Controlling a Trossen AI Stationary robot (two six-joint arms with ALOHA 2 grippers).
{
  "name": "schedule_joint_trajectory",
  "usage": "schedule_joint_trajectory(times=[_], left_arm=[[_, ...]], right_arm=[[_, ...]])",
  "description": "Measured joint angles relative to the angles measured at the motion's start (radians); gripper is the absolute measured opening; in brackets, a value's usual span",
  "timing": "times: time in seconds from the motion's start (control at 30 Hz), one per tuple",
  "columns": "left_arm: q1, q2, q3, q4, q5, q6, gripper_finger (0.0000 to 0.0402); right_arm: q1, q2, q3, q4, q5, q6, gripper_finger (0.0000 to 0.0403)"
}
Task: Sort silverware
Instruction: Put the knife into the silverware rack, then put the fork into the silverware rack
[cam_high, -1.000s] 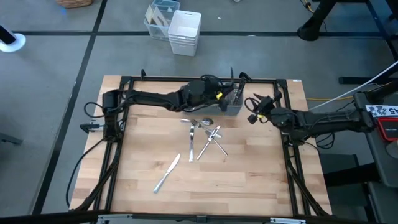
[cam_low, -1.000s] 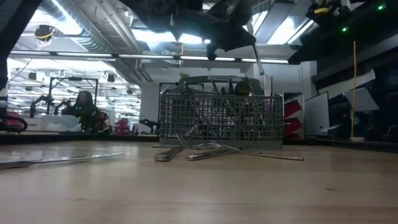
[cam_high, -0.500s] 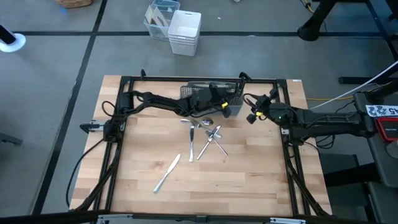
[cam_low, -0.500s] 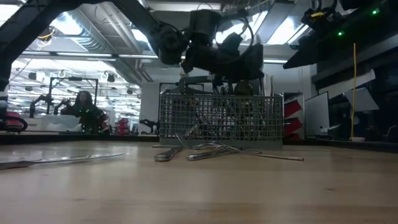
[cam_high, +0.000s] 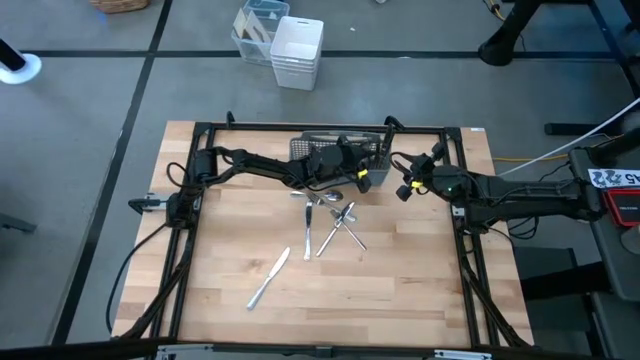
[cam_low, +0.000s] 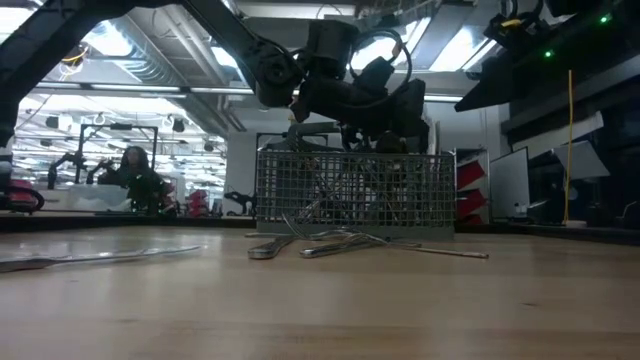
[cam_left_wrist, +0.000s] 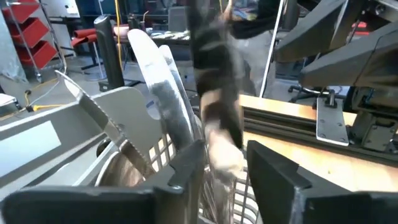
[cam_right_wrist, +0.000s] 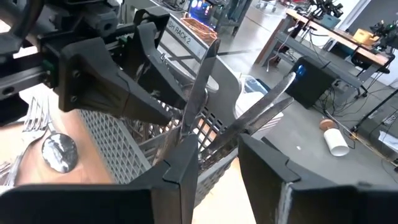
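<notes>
The grey mesh caddy (cam_high: 335, 150) stands at the table's far edge, with knives (cam_left_wrist: 155, 81) upright in it. My left gripper (cam_left_wrist: 227, 155) hovers open just above the caddy's right part (cam_low: 355, 190). A blurred piece of silverware (cam_left_wrist: 214, 106) shows upright between its fingers. My right gripper (cam_right_wrist: 217, 149) waits open at the caddy's right end (cam_high: 403, 180), holding nothing. A heap of forks and spoons (cam_high: 330, 215) lies flat on the table near the caddy. A lone knife (cam_high: 268, 278) lies nearer the front. My left gripper stands open on either side of the blurred silverware piece (cam_left_wrist: 221, 149), which points down into the caddy. I cannot tell whether a finger touches it.
A black frame rail (cam_high: 300, 128) runs around the table. Beyond the far edge, white and clear bins (cam_high: 295, 50) stand on the floor. Bare wood (cam_high: 380, 290) spreads toward the near edge.
My left gripper has come down onto the caddy with a piece of silverware hanging from it. It has rolled a little and then opened. The piece now blurs between the parted fingers.
</notes>
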Motion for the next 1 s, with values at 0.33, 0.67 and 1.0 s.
schedule_joint_trajectory(times=[0.33, 0.67, 1.0], left_arm=[[-0.014, -0.015, 0.0, -0.005, 0.001, -0.009, 0.0154], [-0.075, -0.147, 0.0, -0.296, 0.002, -0.009, 0.0155], [-0.107, -0.364, -0.105, -0.715, 0.006, -0.104, 0.0155]], right_arm=[[0.0, 0.0, 0.0, 0.002, -0.169, 0.101, 0.0117], [0.001, 0.016, 0.0, 0.001, -0.508, 0.341, 0.0117], [0.001, 0.198, 0.0, 0.073, -0.579, 0.443, 0.0117]])
